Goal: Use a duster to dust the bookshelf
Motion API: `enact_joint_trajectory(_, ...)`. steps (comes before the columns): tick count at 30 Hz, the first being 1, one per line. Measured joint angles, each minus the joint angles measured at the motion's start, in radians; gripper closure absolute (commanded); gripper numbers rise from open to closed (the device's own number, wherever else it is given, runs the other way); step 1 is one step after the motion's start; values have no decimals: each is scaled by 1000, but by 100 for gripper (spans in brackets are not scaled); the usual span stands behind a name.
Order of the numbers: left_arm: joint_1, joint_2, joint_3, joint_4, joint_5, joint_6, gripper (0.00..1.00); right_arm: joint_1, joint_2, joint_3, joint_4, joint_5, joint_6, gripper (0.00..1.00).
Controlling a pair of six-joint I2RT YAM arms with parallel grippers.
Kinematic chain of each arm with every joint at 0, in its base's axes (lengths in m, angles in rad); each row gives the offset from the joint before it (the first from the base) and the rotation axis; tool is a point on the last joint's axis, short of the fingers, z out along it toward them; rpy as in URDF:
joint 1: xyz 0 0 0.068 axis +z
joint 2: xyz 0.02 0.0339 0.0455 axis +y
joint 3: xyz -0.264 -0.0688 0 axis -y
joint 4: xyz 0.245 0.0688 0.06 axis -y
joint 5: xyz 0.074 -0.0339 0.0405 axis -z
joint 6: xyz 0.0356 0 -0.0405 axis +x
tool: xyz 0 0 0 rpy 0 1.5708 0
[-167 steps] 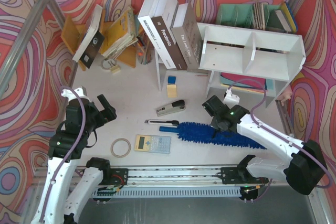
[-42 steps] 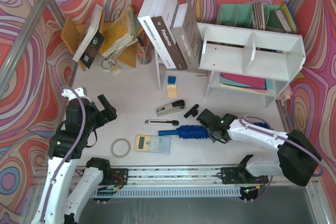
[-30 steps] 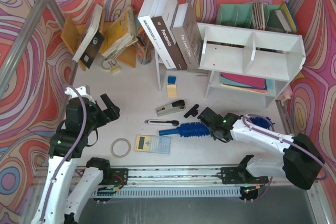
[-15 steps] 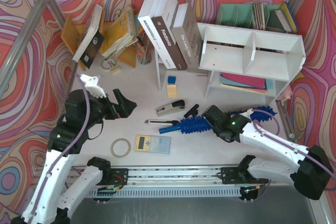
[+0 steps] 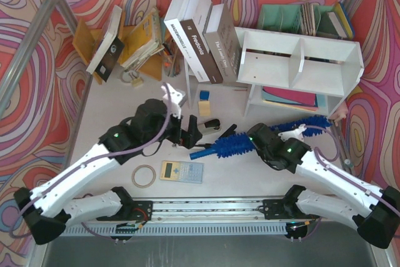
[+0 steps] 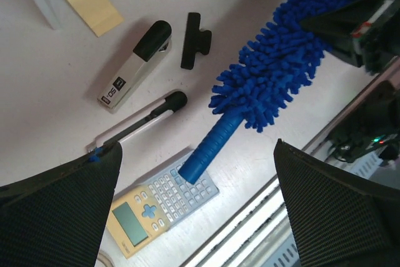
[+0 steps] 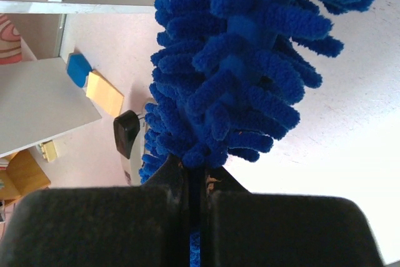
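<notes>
The blue fluffy duster (image 5: 275, 132) slants above the table from its handle tip (image 5: 197, 152) up to the right, its far end near the lower tier of the white bookshelf (image 5: 300, 60). My right gripper (image 5: 255, 137) is shut on the duster's middle; in the right wrist view the chenille (image 7: 244, 60) bulges over the closed jaws of that gripper (image 7: 195, 179). My left gripper (image 5: 191, 133) hovers open above the handle end. In the left wrist view the handle (image 6: 209, 151) lies between and beyond its spread fingers (image 6: 337, 211), untouched.
A stapler (image 5: 204, 127), a black clip (image 6: 194, 40), a pen-like tool (image 6: 140, 123), a calculator (image 5: 181, 171) and a tape ring (image 5: 144, 176) lie under the left arm. Leaning books (image 5: 200, 32), an orange rack (image 5: 84, 39) and a teal organiser (image 5: 281, 17) stand at the back.
My left arm has swung right from the left side to hover over the duster's handle. My right gripper has turned the duster so its head points up-right toward the shelf.
</notes>
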Motion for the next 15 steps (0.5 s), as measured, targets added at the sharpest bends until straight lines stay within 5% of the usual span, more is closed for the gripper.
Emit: enact_joint_trajectory(15, -180, 338, -14, 140, -43, 196, 8, 0, -53, 40, -31, 20, -50, 100)
